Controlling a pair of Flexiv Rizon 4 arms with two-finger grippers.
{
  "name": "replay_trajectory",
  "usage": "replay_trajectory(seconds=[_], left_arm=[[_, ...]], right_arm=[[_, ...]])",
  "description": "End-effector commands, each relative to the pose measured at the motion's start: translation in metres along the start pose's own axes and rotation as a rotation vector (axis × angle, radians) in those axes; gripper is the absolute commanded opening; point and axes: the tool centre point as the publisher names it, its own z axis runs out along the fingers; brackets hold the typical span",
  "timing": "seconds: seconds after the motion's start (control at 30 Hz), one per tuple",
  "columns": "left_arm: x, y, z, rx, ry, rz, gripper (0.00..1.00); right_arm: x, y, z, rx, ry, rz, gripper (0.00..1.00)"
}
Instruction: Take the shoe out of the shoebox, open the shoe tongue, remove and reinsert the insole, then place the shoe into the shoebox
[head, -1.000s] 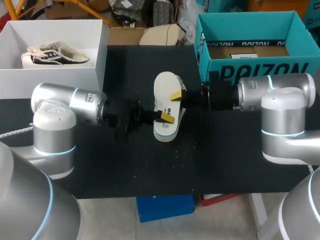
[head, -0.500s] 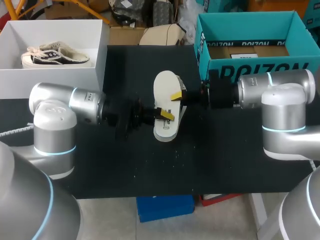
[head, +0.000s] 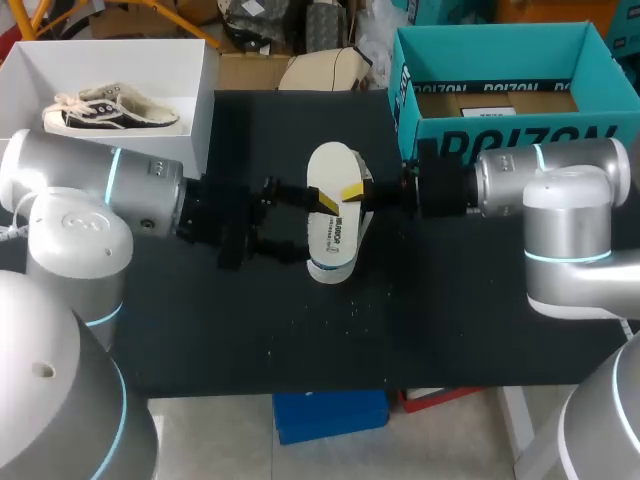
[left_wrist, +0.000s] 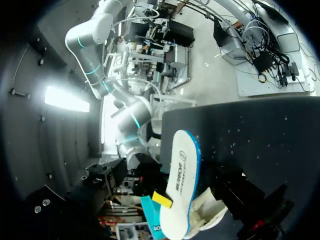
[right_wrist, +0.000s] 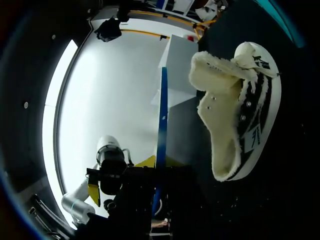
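Right fingers (head: 352, 190) are clenched on the white insole (head: 335, 225), one yellow tip on each face. Left fingers (head: 327, 203) are spread wide, released, one tip against the insole. The fleece-lined shoe (right_wrist: 240, 110) lies beneath it on the black bench (head: 450, 320)

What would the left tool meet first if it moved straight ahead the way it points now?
Most likely the insole, held by the right tool; it lies directly ahead of the left tool. Depth is hard to judge.
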Motion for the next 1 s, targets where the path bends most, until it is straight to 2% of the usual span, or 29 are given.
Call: replay_trajectory(seconds=[0.03,0.17,0.27,0.33,0.53,0.7,0.77,1.0], left_arm=[[-0.018,-0.028,-0.025,-0.140,0.869,-0.101,1.00],[-0.022,-0.031,-0.026,-0.119,1.102,-0.088,1.00],[-0.027,-0.031,-0.023,-0.109,1.150,-0.085,1.00],[-0.029,-0.028,-0.019,-0.117,1.220,-0.085,1.00],[-0.042,-0.021,-0.010,-0.177,1.268,-0.060,1.00],[-0.043,-0.014,-0.007,-0.228,1.291,-0.017,1.00],[-0.042,-0.012,-0.006,-0.223,1.323,0.022,1.00],[-0.042,-0.012,-0.006,-0.223,1.323,0.022,1.00]], right_arm=[[0.000,0.000,0.001,0.000,0.000,0.000,0.00],[0.000,0.000,0.001,0.000,0.000,0.000,0.00],[0.000,0.000,0.001,0.000,0.000,0.000,0.00],[0.000,0.000,0.001,0.000,0.000,0.000,0.00],[0.000,0.000,0.001,0.000,0.000,0.000,0.00],[0.000,0.000,0.001,0.000,0.000,0.000,0.00],[0.000,0.000,0.001,0.000,0.000,0.000,0.00],[0.000,0.000,0.001,0.000,0.000,0.000,0.00]])
